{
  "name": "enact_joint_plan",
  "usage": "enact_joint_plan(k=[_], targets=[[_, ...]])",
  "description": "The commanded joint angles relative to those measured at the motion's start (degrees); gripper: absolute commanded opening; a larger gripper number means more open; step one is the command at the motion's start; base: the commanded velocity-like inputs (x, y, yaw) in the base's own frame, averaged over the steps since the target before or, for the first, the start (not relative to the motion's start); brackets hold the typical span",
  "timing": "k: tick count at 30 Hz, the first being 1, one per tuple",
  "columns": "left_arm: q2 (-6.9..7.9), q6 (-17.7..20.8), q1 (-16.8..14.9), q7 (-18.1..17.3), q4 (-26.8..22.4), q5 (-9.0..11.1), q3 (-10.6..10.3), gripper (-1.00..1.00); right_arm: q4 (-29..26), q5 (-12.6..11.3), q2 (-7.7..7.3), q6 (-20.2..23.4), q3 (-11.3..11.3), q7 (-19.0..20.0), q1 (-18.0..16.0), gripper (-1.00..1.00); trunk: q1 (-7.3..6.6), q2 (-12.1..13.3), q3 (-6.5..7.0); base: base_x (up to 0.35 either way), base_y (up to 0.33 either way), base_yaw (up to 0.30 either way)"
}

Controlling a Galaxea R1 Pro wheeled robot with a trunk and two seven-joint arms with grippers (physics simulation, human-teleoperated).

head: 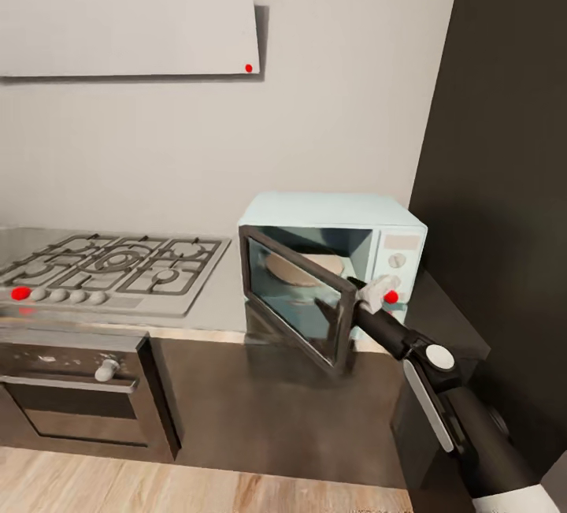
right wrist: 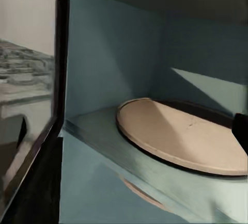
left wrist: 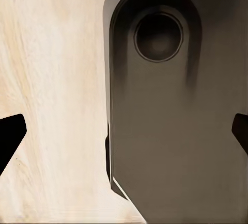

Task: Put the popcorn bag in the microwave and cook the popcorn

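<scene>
- Head view: the microwave [head: 335, 257] stands right of the gas hob [head: 110, 265]; its door [head: 295, 296] hangs half open, the right gripper [head: 370, 296] at its free edge, claw state unclear.
- Left wrist view: the left gripper [left wrist: 124, 133] is spread over wooden floor [left wrist: 57, 79].
- Right wrist view: the turntable [right wrist: 178, 133] is bare, so door-opening is in hand; fetching the popcorn bag comes next.

A gas hob [head: 110, 269] with black grates sits above a built-in oven [head: 79, 391], under a white hood [head: 130, 16].

Mint-blue microwave [head: 370, 241] on countertop [head: 216, 300]; door ajar (turntable bare).
</scene>
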Motion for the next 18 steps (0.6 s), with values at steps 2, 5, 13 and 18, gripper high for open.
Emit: enact_joint_plan(k=[2, 5, 13, 18], targets=[[-0.02, -0.05, 0.03, 0.05, -0.11, -0.01, 0.03, 1.0, -0.07, -3.67, -0.02, -0.26, -0.27, 0.1, -0.03, 1.0, -0.03, -0.03, -0.14, -0.325, 0.0, 0.221], [-0.05, -0.05, 0.03, 0.05, -0.1, -0.01, 0.03, 1.0, -0.07, -5.46, -0.02, -0.66, -0.45, 0.07, -0.03, 1.0, -0.03, -0.03, -0.28, -0.327, 0.0, 0.221], [-0.03, -0.05, 0.03, 0.05, -0.12, -0.01, 0.03, 1.0, -0.07, -5.82, -0.02, -0.73, -0.49, -0.01, -0.03, 1.0, -0.03, -0.03, -0.69, -0.112, 0.0, 0.221], [0.0, -0.05, 0.03, 0.05, -0.12, -0.01, 0.03, 1.0, -0.07, -5.83, -0.02, -0.73, -0.49, -1.85, -0.03, 1.0, -0.03, -0.03, -0.95, -0.002, 0.0, 0.221]])
